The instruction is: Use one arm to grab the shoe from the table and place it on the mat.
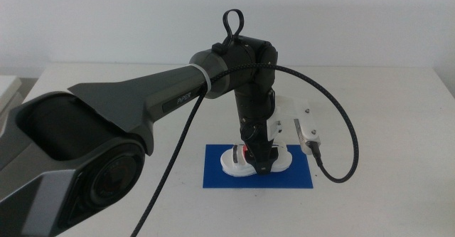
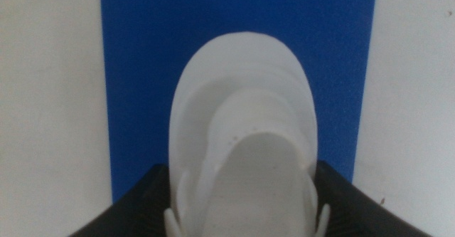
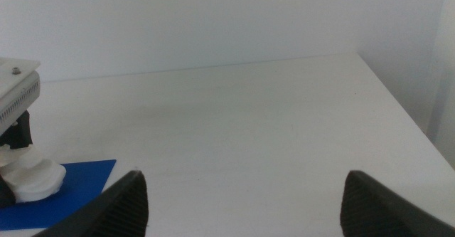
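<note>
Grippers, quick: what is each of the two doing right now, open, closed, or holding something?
Left gripper: closed on the shoe, over the mat.
Right gripper: open, holding nothing, waiting above the table.

the mat (image 1: 220, 174) lies on the surface (image 1: 384, 109), near its front middle. the shoe (image 1: 234, 164) is on the mat, held between the jaws of the left pincer (image 1: 260, 167), whose arm (image 1: 142, 102) reaches in from the left. the right pincer (image 3: 242, 201) hovers over the surface well to the right of the mat.
</note>
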Robot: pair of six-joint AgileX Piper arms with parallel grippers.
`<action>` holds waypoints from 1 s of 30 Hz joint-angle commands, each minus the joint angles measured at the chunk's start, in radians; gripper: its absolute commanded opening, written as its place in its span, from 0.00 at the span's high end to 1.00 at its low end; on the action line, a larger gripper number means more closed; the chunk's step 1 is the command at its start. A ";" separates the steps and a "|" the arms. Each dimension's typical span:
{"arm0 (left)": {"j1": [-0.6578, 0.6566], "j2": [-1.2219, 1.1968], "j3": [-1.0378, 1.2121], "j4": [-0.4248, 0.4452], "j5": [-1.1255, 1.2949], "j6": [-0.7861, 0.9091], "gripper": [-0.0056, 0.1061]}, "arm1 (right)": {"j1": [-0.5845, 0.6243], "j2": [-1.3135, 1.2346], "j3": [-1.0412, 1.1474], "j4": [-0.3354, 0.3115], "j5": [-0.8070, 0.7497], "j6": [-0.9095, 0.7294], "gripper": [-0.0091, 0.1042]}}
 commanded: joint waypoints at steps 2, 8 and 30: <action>-0.003 0.008 -0.002 -0.014 0.002 0.000 0.35 | 0.000 -0.005 0.002 -0.005 -0.006 -0.006 0.22; -0.003 0.008 -0.004 -0.014 0.002 -0.007 0.11 | 0.000 -0.005 0.002 -0.005 -0.006 -0.006 0.22; 0.379 -0.915 0.308 -0.024 -0.006 -0.633 0.11 | 0.000 -0.005 0.002 -0.005 -0.006 -0.006 0.22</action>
